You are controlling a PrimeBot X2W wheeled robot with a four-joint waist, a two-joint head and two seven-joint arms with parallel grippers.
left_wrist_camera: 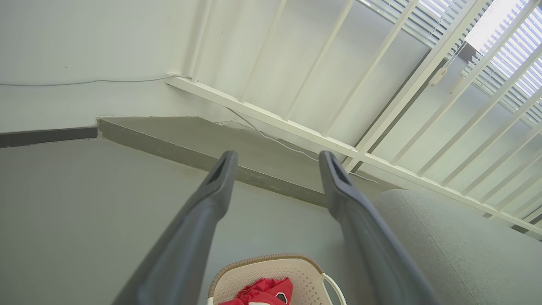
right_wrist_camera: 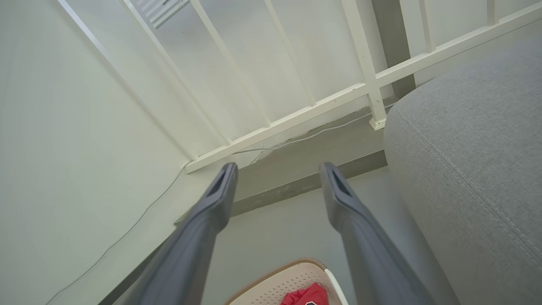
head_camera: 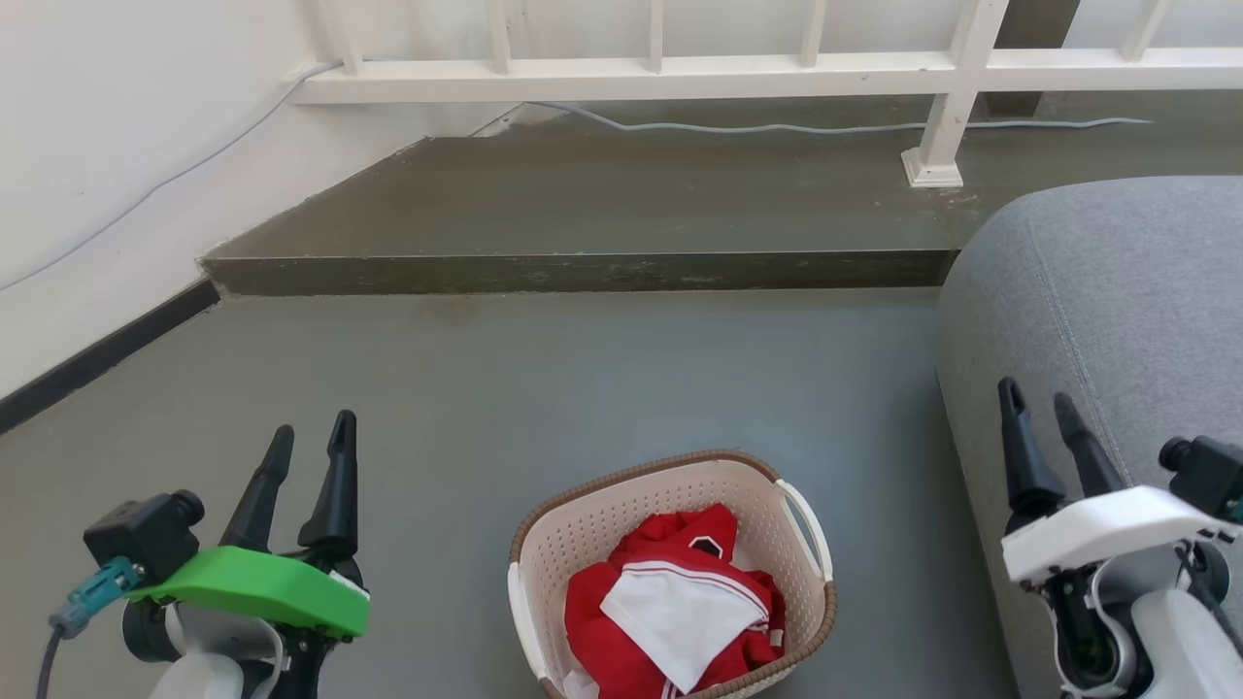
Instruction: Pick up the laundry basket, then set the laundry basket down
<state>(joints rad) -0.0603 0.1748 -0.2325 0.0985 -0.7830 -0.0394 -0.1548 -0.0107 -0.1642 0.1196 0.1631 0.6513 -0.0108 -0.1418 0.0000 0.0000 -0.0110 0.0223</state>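
Observation:
The laundry basket is cream plastic with perforated walls, a brown woven-look rim and white side handles. It stands on the grey floor at the bottom middle of the head view, with red-and-white clothing inside. My left gripper hangs open to its left, well apart from it. My right gripper is open to its right, in front of the sofa. The left wrist view shows the basket low between the open gripper fingers. The basket's far rim shows at the bottom of the right wrist view.
A grey sofa stands right of the basket. A raised dark step crosses the floor ahead, with a white railing and a cable on it. A white wall with a dark baseboard runs along the left.

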